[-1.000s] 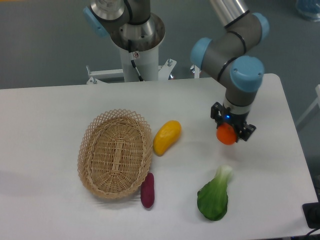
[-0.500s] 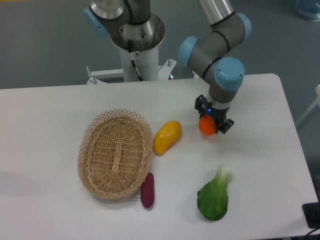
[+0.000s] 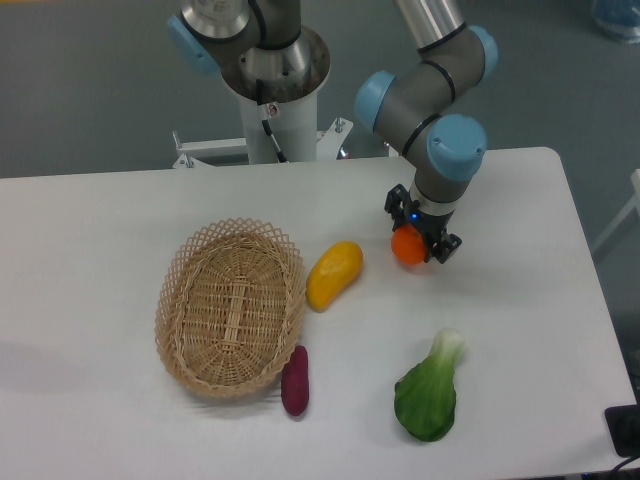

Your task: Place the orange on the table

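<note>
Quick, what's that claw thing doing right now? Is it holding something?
Gripper: closed on the orange, holding it over the table.

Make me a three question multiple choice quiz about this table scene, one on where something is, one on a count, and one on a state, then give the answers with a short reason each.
1. Where does the purple vegetable lie?
A. Inside the basket
B. On the table just outside the basket's rim
C. On top of the leafy green

2. How many food items are in view, counting the one that is held?
A. Two
B. Four
C. Six

3. What state is the basket in?
A. Empty
B. Holding the yellow fruit
C. Tipped upside down

Answers:
1. B, it rests on the table at the basket's lower right edge.
2. B, there is the orange, the yellow fruit, the purple vegetable and the leafy green.
3. A, only bare weave shows inside it. The gripper has its jaws shut on the orange.
</note>
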